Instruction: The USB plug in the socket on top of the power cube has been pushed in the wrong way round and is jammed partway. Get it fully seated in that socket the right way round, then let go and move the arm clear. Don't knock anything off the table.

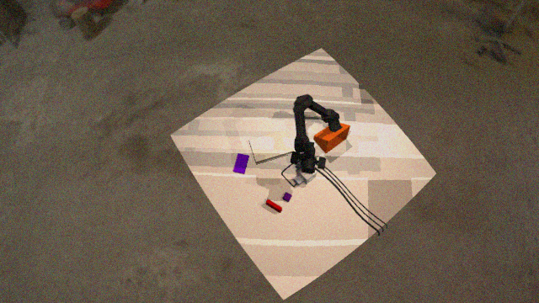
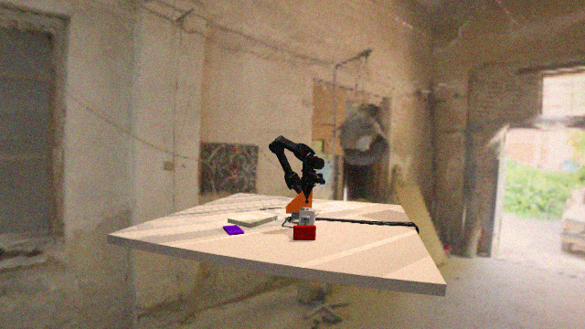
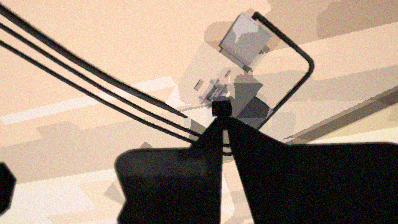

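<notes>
My gripper (image 2: 307,200) (image 3: 224,123) is shut on the black USB plug (image 3: 222,107), which shows as a small dark block at the fingertips in the wrist view. In the exterior view the fingertips are just above the pale grey power cube (image 2: 307,217), with a small gap apparent. The cube's top, with its socket details, is partly hidden behind the plug and fingers in the wrist view, where it looks turned relative to the fingers. In the top view the arm hides the fingertips and most of the cube. The plug's contact face and the socket opening cannot be made out.
A grey adapter (image 1: 299,181) (image 3: 246,40) with a black cable sits beside the cube. Several black cables (image 1: 354,198) (image 3: 100,80) run off it. A red block (image 1: 274,205) (image 2: 304,232), small purple block (image 1: 287,197), purple slab (image 1: 241,163) (image 2: 233,229) and orange block (image 1: 326,143) stand around.
</notes>
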### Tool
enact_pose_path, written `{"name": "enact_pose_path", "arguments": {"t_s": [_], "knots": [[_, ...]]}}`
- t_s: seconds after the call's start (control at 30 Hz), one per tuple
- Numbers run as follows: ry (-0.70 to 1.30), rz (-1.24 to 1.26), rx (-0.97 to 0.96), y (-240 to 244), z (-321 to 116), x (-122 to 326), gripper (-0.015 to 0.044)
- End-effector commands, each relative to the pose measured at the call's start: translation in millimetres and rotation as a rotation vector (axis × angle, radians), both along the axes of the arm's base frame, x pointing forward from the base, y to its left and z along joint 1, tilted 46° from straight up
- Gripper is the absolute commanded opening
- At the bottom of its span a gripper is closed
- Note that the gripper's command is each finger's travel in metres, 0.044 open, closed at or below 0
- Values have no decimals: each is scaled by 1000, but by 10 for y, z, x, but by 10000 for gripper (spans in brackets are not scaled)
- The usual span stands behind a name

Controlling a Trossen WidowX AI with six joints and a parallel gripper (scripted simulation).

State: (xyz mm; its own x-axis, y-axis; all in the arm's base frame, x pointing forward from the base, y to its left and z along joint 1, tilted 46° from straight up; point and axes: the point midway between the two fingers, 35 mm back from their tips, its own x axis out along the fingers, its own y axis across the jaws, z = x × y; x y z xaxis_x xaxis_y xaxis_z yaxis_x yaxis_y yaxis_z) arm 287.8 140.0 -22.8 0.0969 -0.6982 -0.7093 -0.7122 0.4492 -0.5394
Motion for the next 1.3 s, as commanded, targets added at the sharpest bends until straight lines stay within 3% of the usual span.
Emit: {"name": "enact_pose_path", "arguments": {"t_s": [0.0,1.27], "knots": [[-83,-86,12,-4,-2,0,0],[-778,-791,107,-4,-2,0,0]]}}
